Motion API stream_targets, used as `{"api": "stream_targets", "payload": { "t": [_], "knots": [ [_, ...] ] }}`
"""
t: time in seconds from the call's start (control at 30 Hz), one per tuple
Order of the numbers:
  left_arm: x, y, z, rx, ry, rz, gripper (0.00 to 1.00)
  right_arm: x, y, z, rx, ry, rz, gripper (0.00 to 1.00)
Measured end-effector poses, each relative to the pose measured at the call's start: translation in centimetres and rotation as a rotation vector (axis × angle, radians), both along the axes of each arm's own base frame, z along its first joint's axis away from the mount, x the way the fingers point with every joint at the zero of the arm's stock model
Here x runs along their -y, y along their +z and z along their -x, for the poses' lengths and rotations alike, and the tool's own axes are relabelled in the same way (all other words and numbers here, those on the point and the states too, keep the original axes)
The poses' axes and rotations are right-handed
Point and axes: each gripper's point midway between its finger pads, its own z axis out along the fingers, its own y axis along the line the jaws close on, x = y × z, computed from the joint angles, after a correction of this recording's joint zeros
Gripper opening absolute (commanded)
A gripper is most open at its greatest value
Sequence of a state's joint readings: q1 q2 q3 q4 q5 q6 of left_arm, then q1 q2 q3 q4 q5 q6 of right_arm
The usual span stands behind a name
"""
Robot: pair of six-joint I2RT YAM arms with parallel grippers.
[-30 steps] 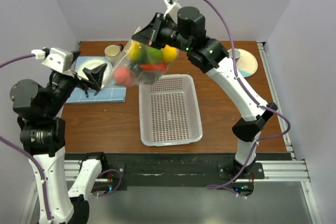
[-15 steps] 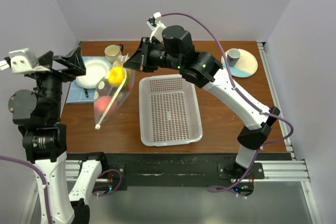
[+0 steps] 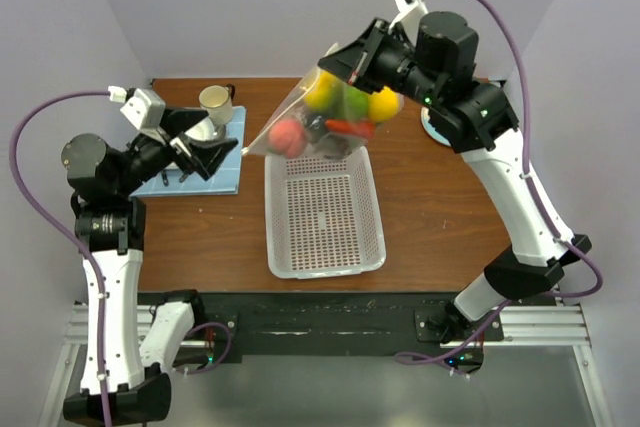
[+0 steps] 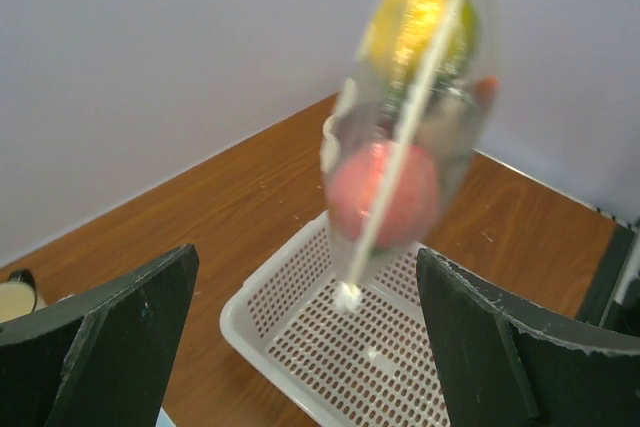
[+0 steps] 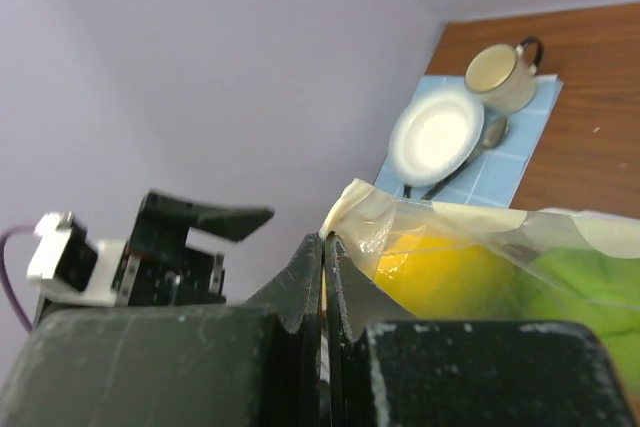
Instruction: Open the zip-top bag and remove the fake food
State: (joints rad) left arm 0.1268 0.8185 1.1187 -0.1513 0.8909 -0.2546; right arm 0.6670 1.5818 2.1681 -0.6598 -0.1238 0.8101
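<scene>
At the left edge of the brown wooden tabletop (image 3: 440, 217), the left arm reaches in over a blue tiled mat (image 3: 225, 182) that lies in the far left corner. The left gripper (image 3: 208, 152) points right with its black jaws spread wide, grasping nothing. From above it hides most of a round white plate (image 5: 437, 137) on the mat. A cream mug (image 3: 213, 99) stands at the mat's far edge, and a grey spoon (image 5: 490, 132) lies just beside the plate.

Just right of those jaws, near them but apart, is the low corner of a clear soft plastic zip-top bag (image 3: 300, 107). The bag hangs tilted in the air above the far left corner of a white perforated plastic basket (image 3: 322, 212), a rectangle set in the middle of the tabletop. A white zip strip (image 4: 400, 137) runs along the bag edge facing the left gripper. I cannot tell whether it is sealed.

The fake food sits inside the bag. A red-pink round fruit (image 3: 288, 135) is lowest, with a yellow round fruit (image 3: 320, 92) above it. To the right are a green round fruit (image 3: 352, 102), a second yellow one, and an orange-red carrot-like piece (image 3: 350, 128). A darker piece among them is too blurred to name.

Right gripper (image 5: 322, 244): jaws clenched flat together on the bag's top corner, high over the far edge. Its arm arches up from the near right edge.
</scene>
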Motion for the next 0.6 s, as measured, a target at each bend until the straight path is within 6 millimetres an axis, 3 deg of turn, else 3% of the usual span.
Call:
{"api": "stream_targets", "payload": {
  "t": [0.1, 0.27, 0.53, 0.6],
  "knots": [
    [1.2, 0.6, 2.4, 0.082, -0.107, -0.058, 0.96, 1.4, 0.6, -0.9, 0.002, -0.039, -0.012, 0.0],
    [2.4, 0.3, 4.4, 0.177, -0.214, -0.094, 0.9, 1.7, 0.5, -1.1, -0.017, -0.045, -0.023, 0.0],
    [2.4, -7.2, 3.0, 0.056, -0.244, -0.06, 0.84, 1.4, 1.8, -1.3, -0.031, -0.038, -0.071, 0.0],
    [2.3, -8.2, 2.8, 0.04, -0.232, -0.042, 0.84, 1.2, 2.2, -1.2, -0.037, -0.03, -0.093, 0.0]
  ]
}}
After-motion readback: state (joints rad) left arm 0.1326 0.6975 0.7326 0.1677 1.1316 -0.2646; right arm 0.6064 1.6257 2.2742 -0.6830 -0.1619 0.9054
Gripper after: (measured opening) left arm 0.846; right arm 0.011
